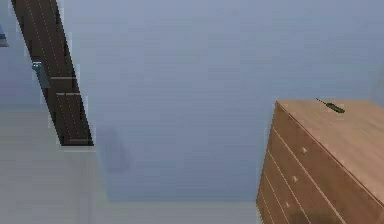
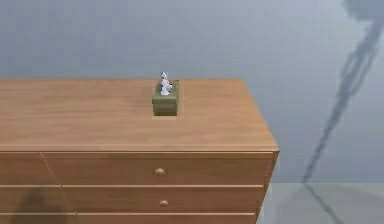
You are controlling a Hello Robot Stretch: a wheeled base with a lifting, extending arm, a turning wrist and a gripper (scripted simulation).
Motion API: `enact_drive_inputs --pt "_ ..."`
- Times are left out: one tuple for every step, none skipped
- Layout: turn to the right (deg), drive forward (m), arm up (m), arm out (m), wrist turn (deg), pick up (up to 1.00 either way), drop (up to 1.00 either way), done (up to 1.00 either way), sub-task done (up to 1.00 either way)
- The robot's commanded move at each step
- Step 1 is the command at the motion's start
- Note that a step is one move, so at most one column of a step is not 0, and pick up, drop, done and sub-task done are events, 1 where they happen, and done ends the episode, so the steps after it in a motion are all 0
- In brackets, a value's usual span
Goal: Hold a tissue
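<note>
A small olive-green tissue box [image 2: 165, 99] with a white tissue [image 2: 164, 82] sticking up from its top stands on a wooden dresser [image 2: 90, 120], toward the back of the top and right of its middle. In the forward view the same dresser [image 1: 325, 165] shows at the right edge, with a thin dark object [image 1: 330, 105] lying on its top near the far corner.
A blue-grey wall [image 1: 190, 90] runs behind the dresser. A dark wooden door [image 1: 55, 70] stands at the forward view's left beside a pale wall. Drawers with small round knobs [image 2: 159, 171] face out from the dresser front. Pale floor [image 2: 325, 205] lies to the dresser's right.
</note>
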Motion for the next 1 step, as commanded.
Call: enact_drive_inputs --pt "0.0 0.0 0.5 0.0 0.0 0.0 0.0 0.0 0.0"
